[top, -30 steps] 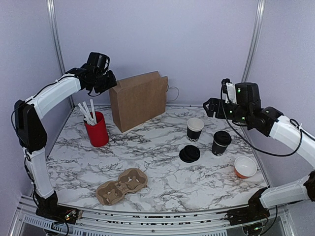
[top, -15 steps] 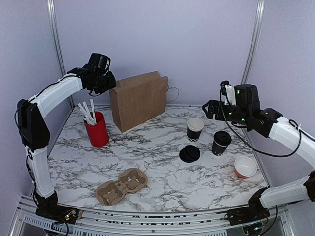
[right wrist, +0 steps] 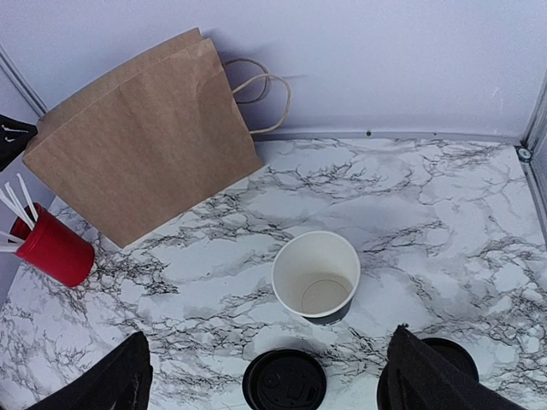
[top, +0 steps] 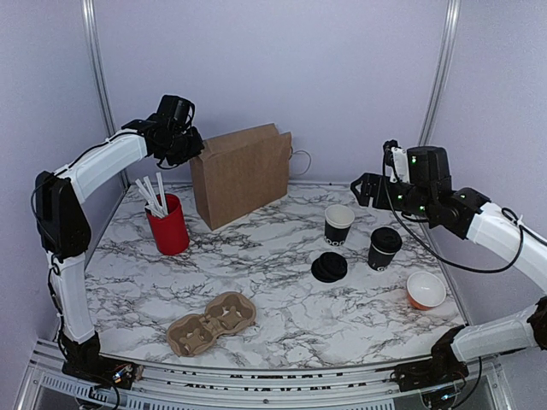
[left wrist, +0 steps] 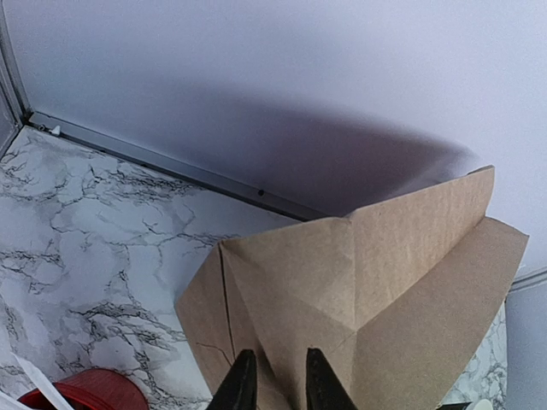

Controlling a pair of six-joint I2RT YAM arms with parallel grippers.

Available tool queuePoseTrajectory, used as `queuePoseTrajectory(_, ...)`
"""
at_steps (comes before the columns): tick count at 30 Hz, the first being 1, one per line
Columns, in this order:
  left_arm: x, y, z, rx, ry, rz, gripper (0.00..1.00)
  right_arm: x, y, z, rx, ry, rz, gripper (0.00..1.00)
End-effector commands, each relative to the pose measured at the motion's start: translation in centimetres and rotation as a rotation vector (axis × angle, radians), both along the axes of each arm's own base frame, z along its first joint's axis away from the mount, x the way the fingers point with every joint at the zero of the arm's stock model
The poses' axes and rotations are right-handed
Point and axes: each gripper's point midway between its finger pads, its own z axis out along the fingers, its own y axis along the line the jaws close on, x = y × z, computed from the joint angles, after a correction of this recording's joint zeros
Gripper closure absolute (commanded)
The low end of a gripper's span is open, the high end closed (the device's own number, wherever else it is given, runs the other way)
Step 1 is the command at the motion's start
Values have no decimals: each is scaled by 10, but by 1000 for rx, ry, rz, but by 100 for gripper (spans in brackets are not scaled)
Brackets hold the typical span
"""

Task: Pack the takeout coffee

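The left gripper (left wrist: 279,357) has its black fingers nearly together over a crease at the top of the brown paper bag (left wrist: 367,290); whether they pinch the paper I cannot tell; the right gripper (right wrist: 269,335) hangs spread wide, holding nothing, above the marble table (top: 282,299); the takeout coffee (top: 385,248), matte black with a domed lid, stands on the table's right side, beside the open cup (top: 338,224) and the loose lid (top: 329,267); the right wrist view shows the bag's cord handles; bare marble lies between the bag and the cups.
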Motion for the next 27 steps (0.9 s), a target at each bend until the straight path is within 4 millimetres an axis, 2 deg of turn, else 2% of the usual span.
queuePoseTrajectory(1,3,1,2,-7,-2,-3,86,0,9,6,42,-19,19,8)
queuePoseTrajectory(5,1,0,4,-19,-9,-10,99,2,12,3,46,-17,33,7)
queuePoseTrajectory(12,-3,-2,20,-25,-51,-42,100,5,24,4,54,-22,85,7)
queuePoseTrajectory(18,-9,-2,55,-56,-130,-75,100,10,32,7,50,-26,117,7)
queuePoseTrajectory(27,-25,-13,123,-179,-249,-221,100,25,36,16,50,-51,154,5)
